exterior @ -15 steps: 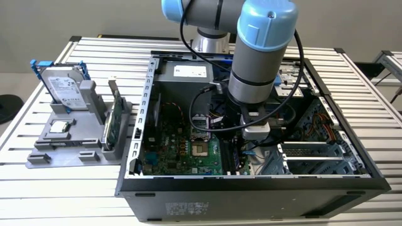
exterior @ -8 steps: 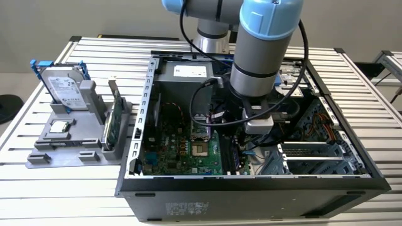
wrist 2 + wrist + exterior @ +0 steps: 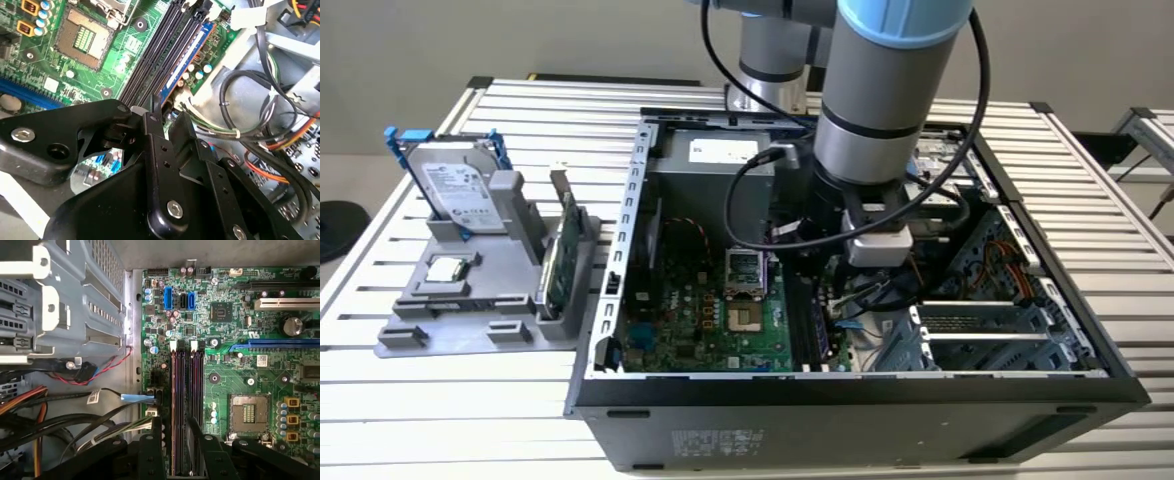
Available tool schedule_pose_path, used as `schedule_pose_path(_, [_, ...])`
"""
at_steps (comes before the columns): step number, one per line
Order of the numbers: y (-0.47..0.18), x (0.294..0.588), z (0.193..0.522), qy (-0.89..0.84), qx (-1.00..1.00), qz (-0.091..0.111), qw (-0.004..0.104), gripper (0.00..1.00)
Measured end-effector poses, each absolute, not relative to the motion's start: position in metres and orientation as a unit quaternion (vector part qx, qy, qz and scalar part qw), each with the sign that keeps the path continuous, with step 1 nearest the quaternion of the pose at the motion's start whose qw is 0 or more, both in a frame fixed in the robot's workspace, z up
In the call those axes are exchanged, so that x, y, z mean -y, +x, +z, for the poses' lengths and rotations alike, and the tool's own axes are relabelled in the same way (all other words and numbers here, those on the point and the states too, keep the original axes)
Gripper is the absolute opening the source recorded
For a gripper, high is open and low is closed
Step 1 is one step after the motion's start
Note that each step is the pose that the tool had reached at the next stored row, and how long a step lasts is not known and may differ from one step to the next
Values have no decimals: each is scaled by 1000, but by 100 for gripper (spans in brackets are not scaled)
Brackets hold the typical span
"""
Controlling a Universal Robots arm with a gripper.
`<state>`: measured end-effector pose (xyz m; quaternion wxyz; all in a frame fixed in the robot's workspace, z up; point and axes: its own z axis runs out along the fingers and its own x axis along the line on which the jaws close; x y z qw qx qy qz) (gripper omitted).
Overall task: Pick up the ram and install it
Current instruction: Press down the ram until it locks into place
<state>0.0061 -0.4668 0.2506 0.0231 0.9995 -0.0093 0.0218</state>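
While a green expansion card stands on edge in a grey holder [image 3: 454, 320] on the slatted table [image 3: 427, 400], just outside the open computer case [image 3: 854, 385] on the exterior view's left, the robot arm [image 3: 894, 90] reaches down into that case. A hard drive [image 3: 454, 190] in a blue frame and a small silver processor chip [image 3: 447, 268] share the holder, farther from the case. Inside the case, the gripper [image 3: 176, 430] hangs low over the black memory slots [image 3: 196, 390] of the green motherboard [image 3: 707, 320], its fingers [image 3: 157, 432] spread apart and clasping nothing. Bundled cables [image 3: 60, 420] lie in the case beside the slots.
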Motion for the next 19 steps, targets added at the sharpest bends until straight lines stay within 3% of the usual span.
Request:
schedule_pose_path(9, [6, 467, 254, 999, 9, 21, 27, 100])
schedule_pose_path(10, [6, 467, 254, 999, 9, 21, 28, 0])
schedule_pose_path(19, [6, 467, 254, 999, 9, 21, 31, 0])
